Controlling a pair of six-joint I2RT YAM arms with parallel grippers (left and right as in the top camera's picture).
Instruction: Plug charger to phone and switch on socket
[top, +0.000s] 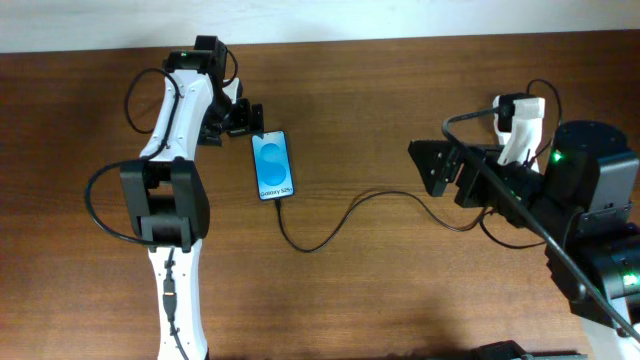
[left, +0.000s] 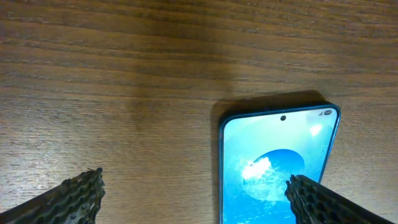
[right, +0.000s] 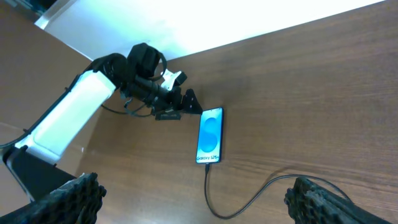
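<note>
— Brown wood is seen all across the table (top: 380, 90), with a strip of white wall behind it. Where is the phone (top: 272, 165) found?
— It is laid flat on the wood, screen up and lit blue, just beside the left claw (top: 243, 118). It is likely laid flat so that its ends can be reached
— Is the charger (top: 385, 192) put in?
— Its thin black line is run from under the right arm, across the wood, to the bottom end of the phone. The tip seems to be pushed in there, but it is too small for that to be told for sure
— How is the left claw held?
— Its fingers (left: 74, 199) are spread wide apart and nothing is gripped. It is pointed at the top end of the phone, maybe so the phone can be stopped from sliding when the tip is pushed
— And the right claw (top: 432, 168)?
— It is spread wide too, with nothing in it, and it is held well apart from the phone, near the far part of the charger
— What is left to be done?
— The socket is not made out in any view, so its switch cannot be checked. That step is judged not yet done, and the switch would need to be found first
</note>
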